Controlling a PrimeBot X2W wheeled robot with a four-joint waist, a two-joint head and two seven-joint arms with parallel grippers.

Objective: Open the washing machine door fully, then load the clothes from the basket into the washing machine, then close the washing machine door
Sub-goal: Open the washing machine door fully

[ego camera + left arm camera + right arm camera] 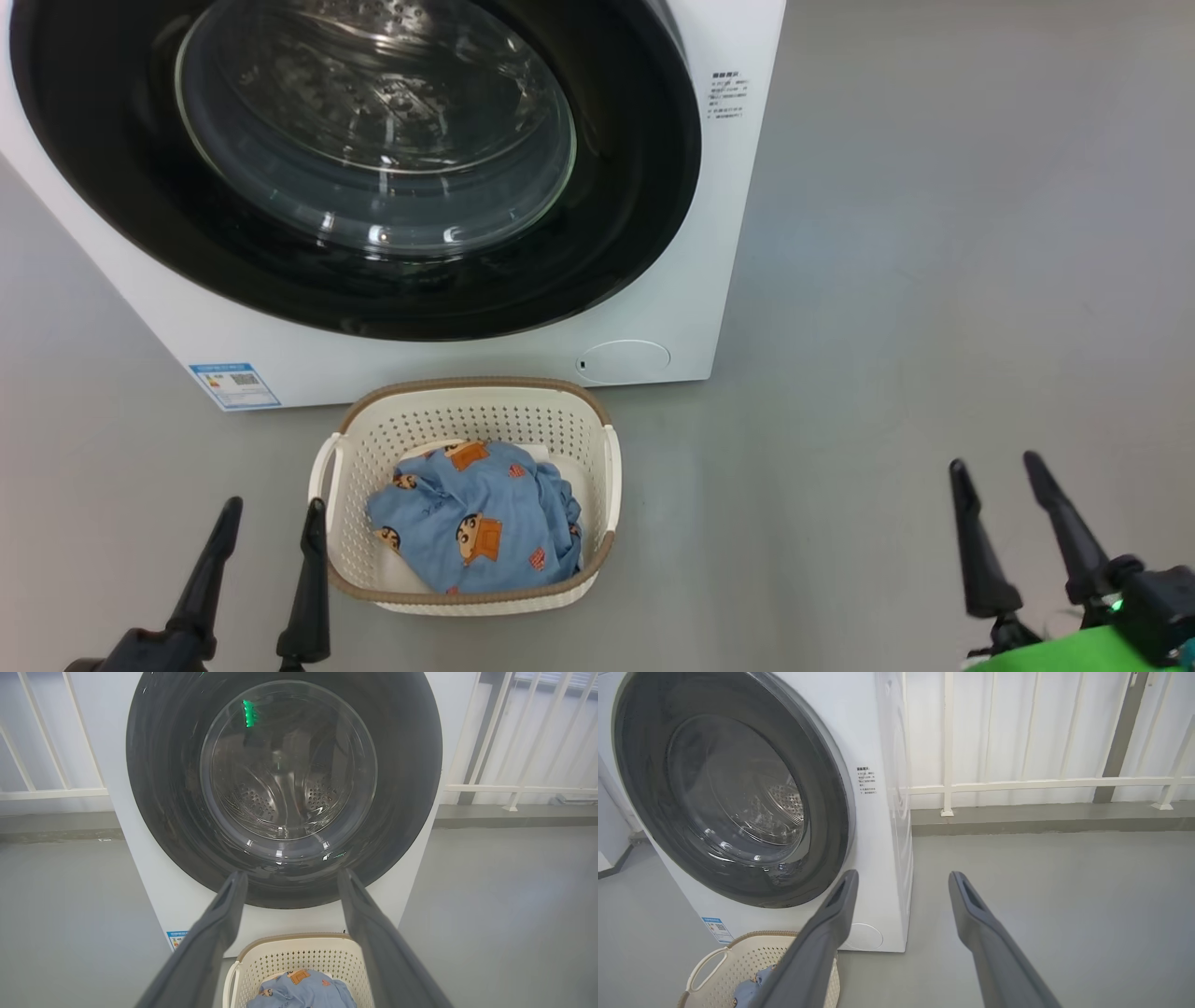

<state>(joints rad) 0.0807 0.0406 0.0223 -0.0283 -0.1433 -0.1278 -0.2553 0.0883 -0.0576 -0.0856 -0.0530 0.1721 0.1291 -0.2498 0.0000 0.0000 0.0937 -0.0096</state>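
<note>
The white washing machine (653, 280) stands ahead with its glossy black round door (616, 224) flat against the front, shut. Straight before it on the floor sits the cream basket (597, 411), holding light-blue clothes (476, 527) printed with cartoon figures over a white piece. My left gripper (271, 509) is open just left of the basket, empty. Over at the lower right, far from the basket, my right gripper (994, 465) is open and empty. The left wrist view faces the door (402, 765) with the basket (299, 956) below; the right wrist view has the door (640, 765) at its left.
Grey floor (934, 280) spreads wide to the right of the machine. A blue label sticker (233, 385) and a round white cap (624, 360) mark the machine's lower front. A white railing (1041, 784) runs behind and beside the machine.
</note>
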